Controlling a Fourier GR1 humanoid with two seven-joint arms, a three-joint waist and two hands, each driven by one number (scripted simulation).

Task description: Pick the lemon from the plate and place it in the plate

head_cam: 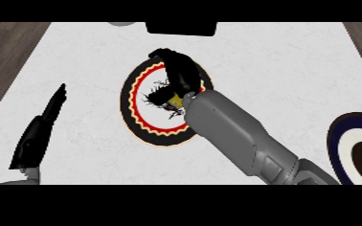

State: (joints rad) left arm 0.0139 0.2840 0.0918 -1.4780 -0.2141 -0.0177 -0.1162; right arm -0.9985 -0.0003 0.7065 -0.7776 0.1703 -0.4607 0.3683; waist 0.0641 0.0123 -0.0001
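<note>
Reference landmark: the patterned plate (131,115), rimmed in black, red and yellow.

The lemon (174,99) lay within this plate, just right of its centre. It showed only as a small yellow patch, so its long axis could not be determined.

The right hand (176,72) stood directly over the patterned plate, with its forearm entering from below and to the right of the plate. Its fingers (152,96) were stretched out past the lemon, which sat under the palm beside the wrist. Whether the fruit was clear of the plate surface could not be told.

The left hand (39,129) rested well to the left of the patterned plate, fingers straight and holding nothing.

The second plate (336,143), dark-rimmed, lay well to the right of the patterned plate, on the right arm's side. The carry would therefore likely run rightward and suit the right hand.
</note>
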